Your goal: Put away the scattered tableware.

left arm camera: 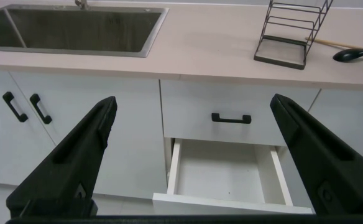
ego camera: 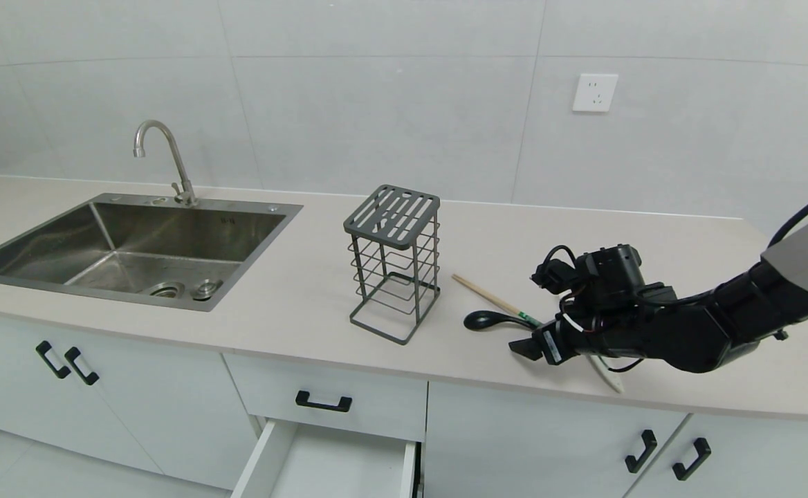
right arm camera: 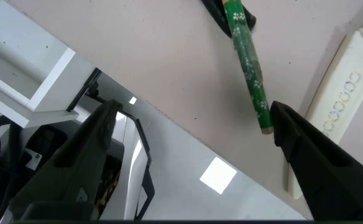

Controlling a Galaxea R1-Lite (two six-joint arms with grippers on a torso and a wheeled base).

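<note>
- We see the right gripper (ego camera: 527, 346) stretched low to the right of the wire rack (ego camera: 393, 263), over a green-ended chopstick (right arm camera: 248, 62), jaws wide, empty.
- Our left gripper (left arm camera: 194, 102) is out of the head view, likewise wide and empty.

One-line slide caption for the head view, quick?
Right gripper open over a chopstick and black spoon on the counter beside the wire rack, drawer open below.

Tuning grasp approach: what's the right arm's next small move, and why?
Probably shift the right gripper sideways until the green-tipped chopstick is centred between its open fingers. Its end lies close to one finger, off-centre, and the black spoon sits right beside it, so closing now might miss or catch both.
</note>
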